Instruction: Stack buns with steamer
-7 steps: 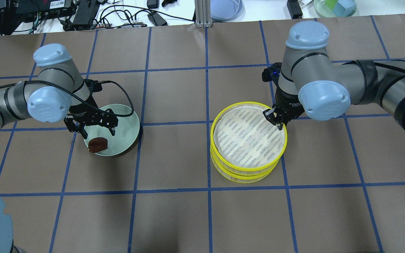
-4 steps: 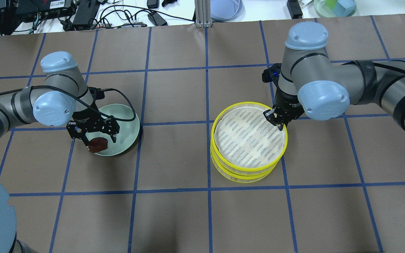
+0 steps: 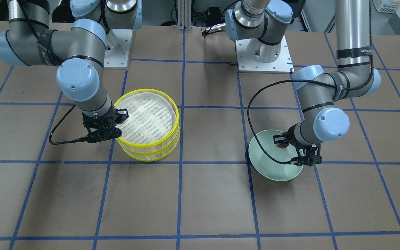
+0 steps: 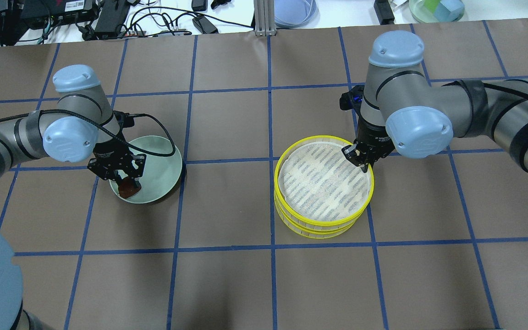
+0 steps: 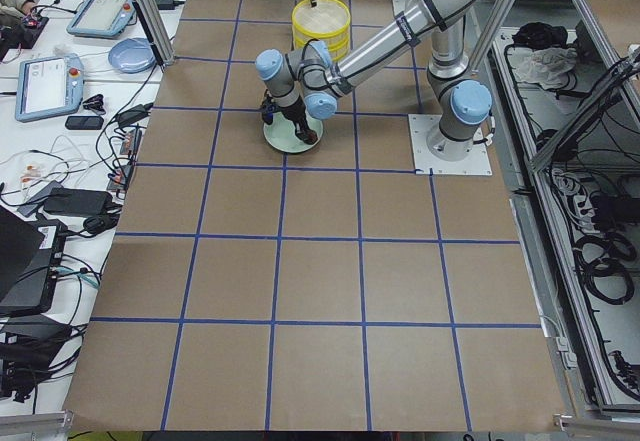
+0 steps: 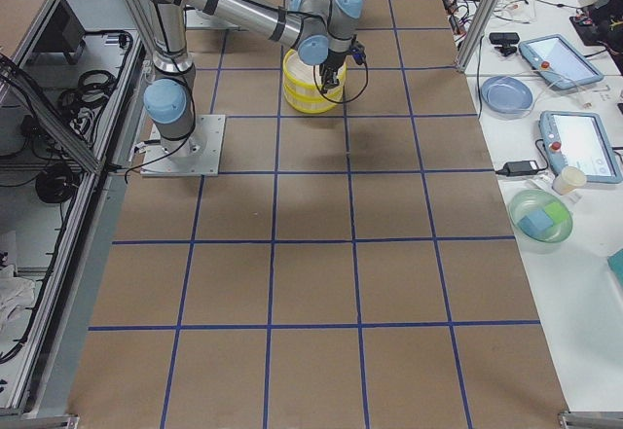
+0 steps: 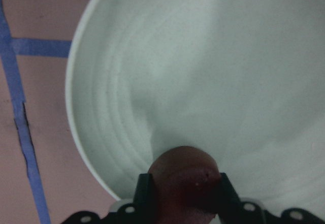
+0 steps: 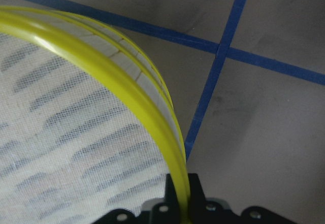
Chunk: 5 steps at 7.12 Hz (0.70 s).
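Observation:
The dark reddish-brown bun [image 4: 129, 185] lies in the pale green plate [image 4: 162, 170] at the left. My left gripper [image 4: 125, 179] is closing on it; in the left wrist view the bun [image 7: 185, 176] sits between the fingers over the plate [image 7: 203, 71]. The two steamer trays are stacked right of centre, the top tray [image 4: 323, 183] on the lower one [image 4: 319, 230]. My right gripper [image 4: 360, 158] is shut on the top tray's yellow rim [image 8: 152, 117] at its far right edge. The top tray's floor is bare. The cream-white bun is out of view.
The left wrist's black cable [image 4: 165, 130] loops over the plate's far rim. Beyond the table's far edge stand a blue plate [image 4: 294, 11], a green bowl with blocks [image 4: 436, 9] and loose cables and electronics [image 4: 80, 16].
My left gripper has come down over the brown bun in the plate and is closing its open fingers on it. My right gripper has stayed on the top tray's rim.

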Each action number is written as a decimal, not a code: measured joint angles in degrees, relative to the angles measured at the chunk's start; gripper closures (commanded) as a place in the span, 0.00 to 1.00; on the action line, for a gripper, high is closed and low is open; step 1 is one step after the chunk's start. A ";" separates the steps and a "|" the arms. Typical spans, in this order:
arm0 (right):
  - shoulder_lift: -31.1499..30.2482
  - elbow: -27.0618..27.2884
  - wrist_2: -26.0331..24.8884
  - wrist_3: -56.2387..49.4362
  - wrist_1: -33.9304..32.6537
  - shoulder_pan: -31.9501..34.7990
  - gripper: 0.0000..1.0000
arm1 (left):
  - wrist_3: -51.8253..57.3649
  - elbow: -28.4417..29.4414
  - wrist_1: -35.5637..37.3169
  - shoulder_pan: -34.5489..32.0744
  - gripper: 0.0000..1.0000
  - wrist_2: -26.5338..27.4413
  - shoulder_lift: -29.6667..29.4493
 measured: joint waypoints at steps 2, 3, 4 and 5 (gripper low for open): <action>0.08 0.03 -0.12 0.05 0.22 0.04 0.51 | 0.87 2.42 0.11 -0.31 1.00 0.46 0.92; 0.23 0.04 -0.17 0.17 0.25 0.04 0.30 | 0.99 4.52 -0.54 -0.92 1.00 -0.66 2.03; 0.43 0.00 -0.07 0.44 0.27 0.04 0.17 | 0.77 6.03 -1.96 -1.80 1.00 -1.68 3.67; 0.31 -0.23 0.15 0.72 0.29 0.04 0.08 | 0.48 7.06 -3.64 -3.01 1.00 -2.21 5.74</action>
